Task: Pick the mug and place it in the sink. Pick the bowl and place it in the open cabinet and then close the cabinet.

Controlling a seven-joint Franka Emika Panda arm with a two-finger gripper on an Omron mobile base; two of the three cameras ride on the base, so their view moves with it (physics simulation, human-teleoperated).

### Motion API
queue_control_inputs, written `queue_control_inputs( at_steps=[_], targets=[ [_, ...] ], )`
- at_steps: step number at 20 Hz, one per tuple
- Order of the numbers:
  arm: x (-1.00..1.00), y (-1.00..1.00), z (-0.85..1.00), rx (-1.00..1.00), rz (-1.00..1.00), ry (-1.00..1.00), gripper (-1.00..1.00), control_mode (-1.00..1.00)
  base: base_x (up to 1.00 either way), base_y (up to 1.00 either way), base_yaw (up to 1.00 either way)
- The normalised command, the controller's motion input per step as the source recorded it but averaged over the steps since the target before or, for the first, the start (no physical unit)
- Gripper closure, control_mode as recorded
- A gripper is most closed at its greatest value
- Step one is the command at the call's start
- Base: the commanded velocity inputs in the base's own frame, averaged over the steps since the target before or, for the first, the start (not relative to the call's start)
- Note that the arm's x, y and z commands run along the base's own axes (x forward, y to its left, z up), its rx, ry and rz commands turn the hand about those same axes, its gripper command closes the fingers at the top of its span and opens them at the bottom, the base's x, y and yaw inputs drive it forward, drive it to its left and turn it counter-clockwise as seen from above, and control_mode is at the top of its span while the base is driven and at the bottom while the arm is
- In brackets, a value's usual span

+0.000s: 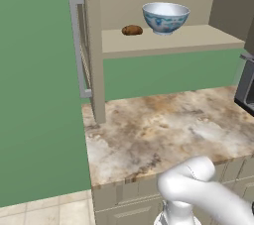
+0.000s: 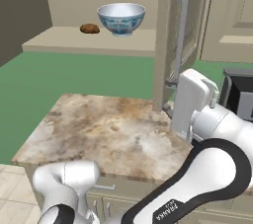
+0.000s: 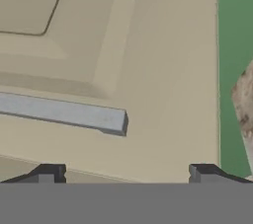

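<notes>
The white bowl (image 1: 165, 17) (image 2: 121, 18) with blue markings stands upright on the beige shelf (image 1: 198, 39) (image 2: 64, 40) inside the open cabinet. One cabinet door (image 2: 167, 35) stands open, edge-on, with its silver bar handle (image 2: 181, 30). My white hand (image 2: 190, 99) is right by that door's lower end. In the hand view my gripper (image 3: 126, 176) is open and empty, facing the raised door panel (image 3: 148, 45) close up, with the handle (image 3: 64, 113) just above the fingertips. The mug and the sink are out of view.
A small brown lump (image 1: 132, 30) (image 2: 89, 28) lies on the shelf beside the bowl. The other door (image 1: 93, 45) and its handle (image 1: 77, 45) jut out over the marble counter (image 1: 163, 125) (image 2: 108, 129). A dark grey appliance (image 1: 245, 85) (image 2: 237, 94) stands at the counter's right.
</notes>
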Motion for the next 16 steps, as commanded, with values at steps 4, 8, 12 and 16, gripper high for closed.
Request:
queue_control_inputs(
  at_steps=[4, 8, 12, 16],
  targets=[
    [0.31, 0.62, 0.0, -0.02, 0.0, -0.02, -1.0, -1.0, 0.0, 0.0, 0.0],
    [0.35, 0.66, 0.0, -0.01, 0.0, -0.03, -1.0, -1.0, 0.0, 0.0, 0.0],
    [0.31, 0.66, 0.0, -0.01, 0.0, -0.08, -1.0, -1.0, 0.0, 0.0, 0.0],
    [0.16, 0.84, 0.0, -0.06, 0.0, -0.21, -1.0, -1.0, 0.0, 0.0, 0.0]
  ],
)
